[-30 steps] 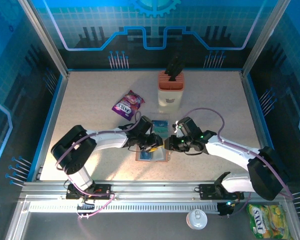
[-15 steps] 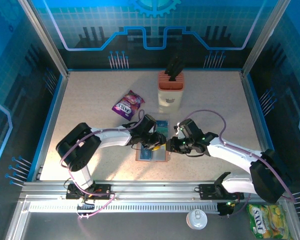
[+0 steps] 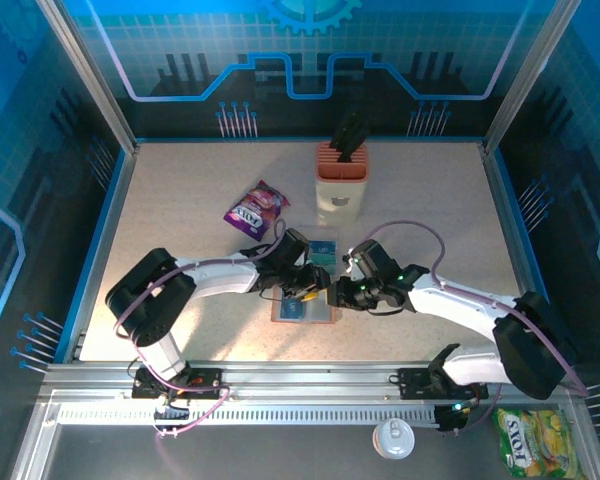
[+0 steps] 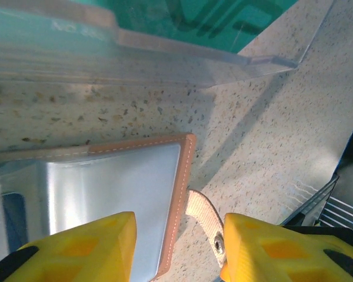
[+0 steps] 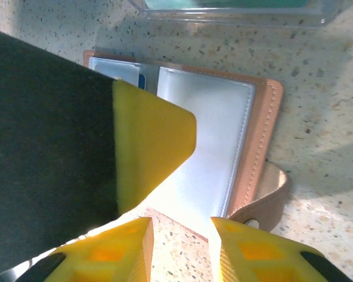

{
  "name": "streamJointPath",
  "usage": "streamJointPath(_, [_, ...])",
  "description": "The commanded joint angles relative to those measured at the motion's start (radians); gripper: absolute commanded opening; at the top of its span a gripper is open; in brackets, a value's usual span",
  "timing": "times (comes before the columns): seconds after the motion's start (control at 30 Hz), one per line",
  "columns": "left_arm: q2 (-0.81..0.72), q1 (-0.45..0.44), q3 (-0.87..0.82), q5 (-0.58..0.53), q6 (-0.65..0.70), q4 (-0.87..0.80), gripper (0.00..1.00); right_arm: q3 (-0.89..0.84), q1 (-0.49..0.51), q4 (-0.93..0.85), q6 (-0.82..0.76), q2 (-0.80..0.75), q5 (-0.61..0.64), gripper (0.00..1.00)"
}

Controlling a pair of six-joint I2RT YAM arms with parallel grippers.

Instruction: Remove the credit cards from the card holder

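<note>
count on and around the table
one card holder (image 5: 262,129), one clear sleeve (image 4: 165,59), one teal card (image 4: 223,17) inside it, one blue-marked card (image 3: 292,311), one purple snack packet (image 3: 257,210), one knife block (image 3: 341,180), one yellow-green bag (image 3: 528,440), one white can (image 3: 392,437), two grippers: left gripper (image 4: 176,252), right gripper (image 5: 179,247).

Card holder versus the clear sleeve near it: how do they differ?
The card holder is brown-rimmed with see-through grey pockets; the clear sleeve is see-through, showing teal inside. The card holder has a snap strap; the clear sleeve has none. Both lie flat on the table.
</note>
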Motion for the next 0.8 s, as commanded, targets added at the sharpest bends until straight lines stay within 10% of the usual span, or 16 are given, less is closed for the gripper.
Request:
streamJointPath(0.0, [-0.053, 0.026, -0.037, 0.003, 0.029, -0.028, 0.44, 0.043, 0.028, 0.008, 0.017, 0.026, 0.019, 0.32])
streamJointPath(0.77, [-0.319, 0.220, -0.286, 0.012, 0.085, -0.080, 0.36, 0.271, 0.149, -0.009, 0.024, 0.260, 0.005, 0.31])
